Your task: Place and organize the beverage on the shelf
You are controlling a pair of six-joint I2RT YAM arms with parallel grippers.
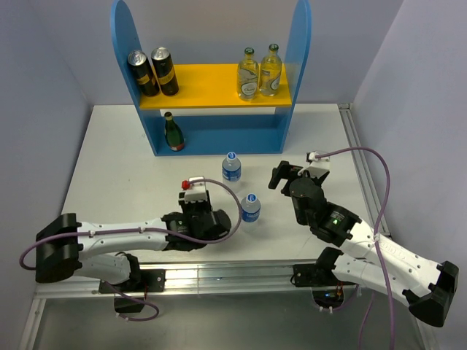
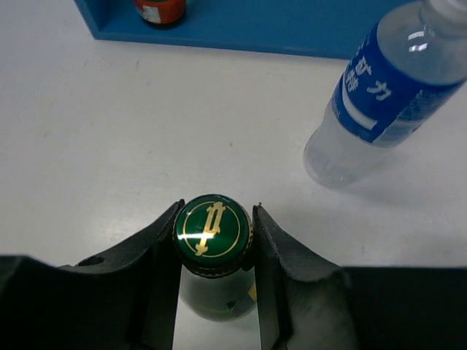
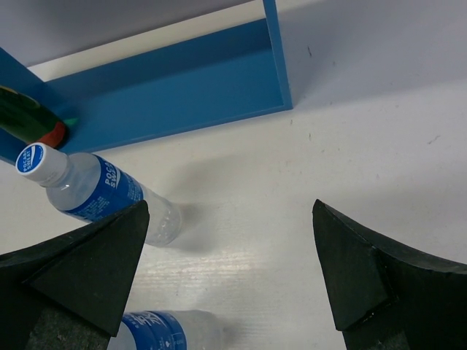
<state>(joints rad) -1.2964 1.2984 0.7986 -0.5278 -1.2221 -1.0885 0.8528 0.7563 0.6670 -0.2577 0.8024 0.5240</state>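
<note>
left gripper [image 2: 217, 214] clamps green bottle [image 2: 212, 235] — right gripper [image 3: 230, 211] gapes wide

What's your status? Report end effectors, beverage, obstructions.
Left end effector shut on green glass bottle. Right end effector open, empty. Two blue-capped plastic bottles stand on table, far one close before shelf.

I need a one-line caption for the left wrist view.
Left gripper closed on the green bottle at its cap; a blue-labelled plastic bottle nearby.

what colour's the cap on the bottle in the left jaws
Green cap with a gold emblem; left wrist view shows it best.
</note>
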